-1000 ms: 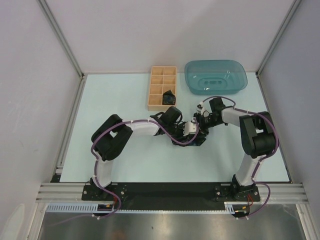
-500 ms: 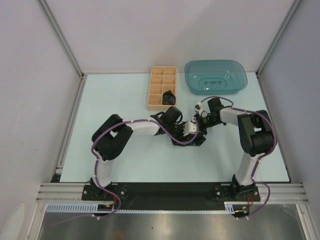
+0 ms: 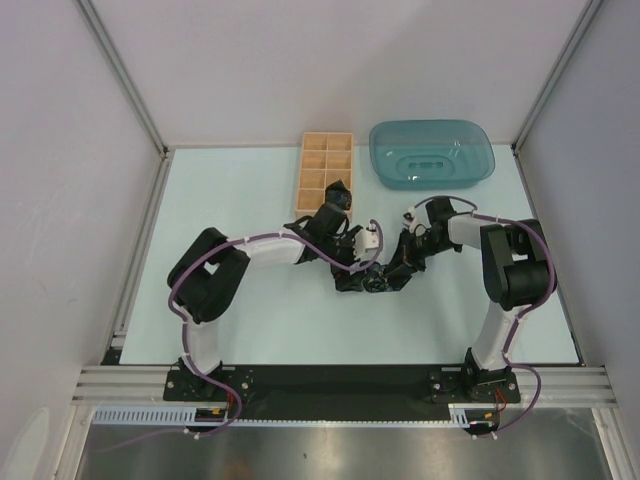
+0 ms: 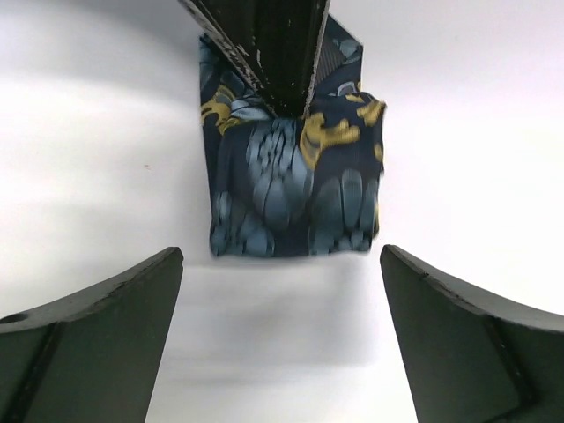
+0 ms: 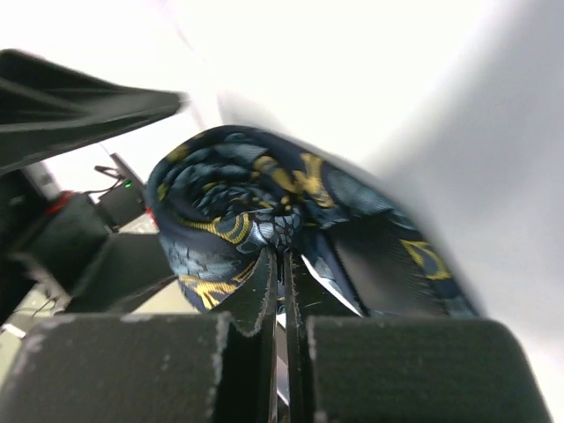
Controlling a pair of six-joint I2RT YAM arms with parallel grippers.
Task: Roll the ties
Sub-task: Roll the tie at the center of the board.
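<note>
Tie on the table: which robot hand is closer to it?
Right. The right gripper is pinching the tie with its jaws shut. The left gripper is open, just short of the tie and not touching it.

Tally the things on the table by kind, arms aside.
Ties: 2 (centre roll, boxed roll)
Wooden box: 1
Teal tray: 1
Total: 4
</note>
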